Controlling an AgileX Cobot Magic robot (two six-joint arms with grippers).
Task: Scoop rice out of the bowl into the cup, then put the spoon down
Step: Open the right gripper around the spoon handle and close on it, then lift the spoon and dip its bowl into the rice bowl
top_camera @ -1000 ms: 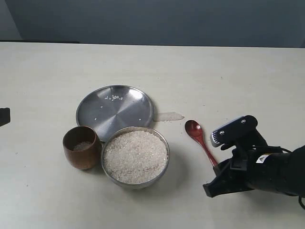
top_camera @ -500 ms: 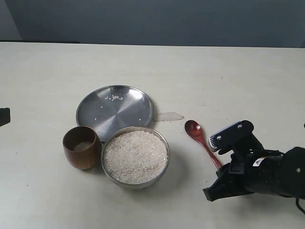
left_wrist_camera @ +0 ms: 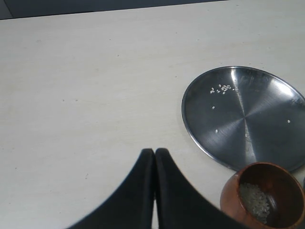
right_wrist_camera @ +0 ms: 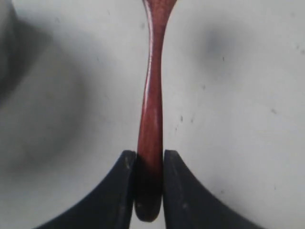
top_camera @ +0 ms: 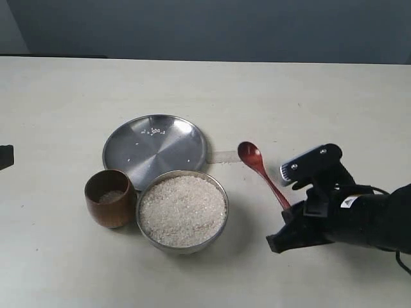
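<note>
Exterior view: my right gripper (top_camera: 290, 221), at the lower right, pinches the handle of the slim reddish-brown wooden spoon (top_camera: 260, 168), its oval end just right of the flat steel plate (top_camera: 160, 151). The shiny steel bowl (top_camera: 225, 200) of white rice (top_camera: 183, 210) and the dark-brown wooden cup (top_camera: 109, 206) stand side by side, lower left. Left wrist view: my left gripper (left_wrist_camera: 154, 191) is pressed together over the table (left_wrist_camera: 71, 95). Right wrist view: my fingers (right_wrist_camera: 125, 191) clamp the spoon's handle end.

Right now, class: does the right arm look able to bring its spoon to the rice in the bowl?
Probably yes: the right gripper holds the spoon, and only bare table lies between it and the open bowl of rice.
</note>
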